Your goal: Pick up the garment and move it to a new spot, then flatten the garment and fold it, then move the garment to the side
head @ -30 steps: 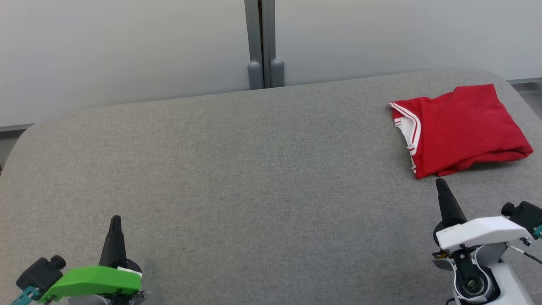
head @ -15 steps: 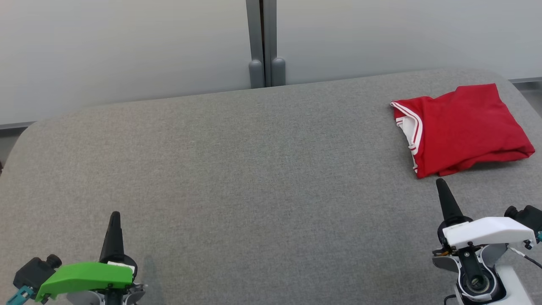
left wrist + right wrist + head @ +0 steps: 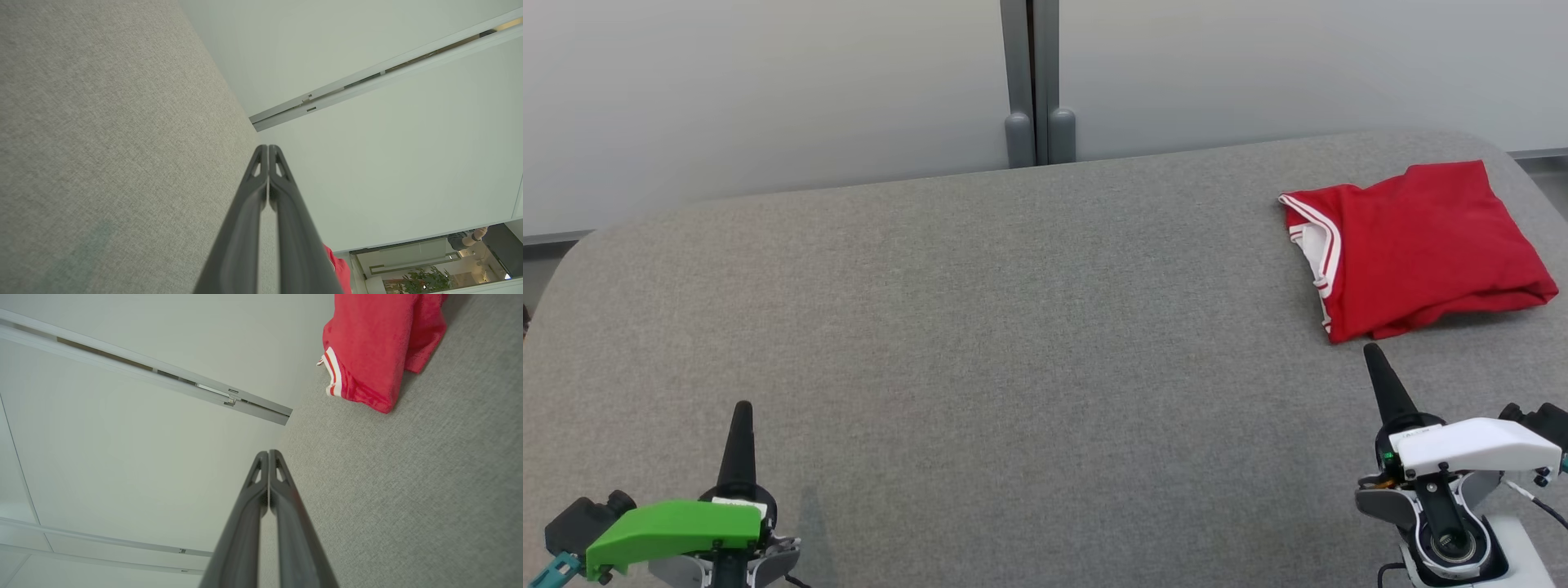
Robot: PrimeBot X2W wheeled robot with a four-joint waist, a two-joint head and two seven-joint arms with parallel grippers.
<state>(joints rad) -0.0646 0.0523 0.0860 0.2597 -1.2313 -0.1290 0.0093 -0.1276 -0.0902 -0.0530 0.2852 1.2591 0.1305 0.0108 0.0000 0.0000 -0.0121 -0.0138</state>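
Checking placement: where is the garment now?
In the head view, the garment lies folded on the table, far right, just beyond the shut right gripper, apart from it.

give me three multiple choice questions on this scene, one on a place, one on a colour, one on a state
1. Where on the grey table does the folded shirt lie?
A) near left
B) centre
C) far right

2. What is the shirt's main colour?
A) blue
B) red
C) green

3. What state is the right gripper in?
A) shut, holding nothing
B) wide open
C) shut on the shirt

Answers:
1 C: the head view shows the shirt by the table's far right edge.
2 B: the cloth is red, with white striped trim along one edge.
3 A: the right wrist view shows its two fingers pressed together, with bare table between them and the shirt.
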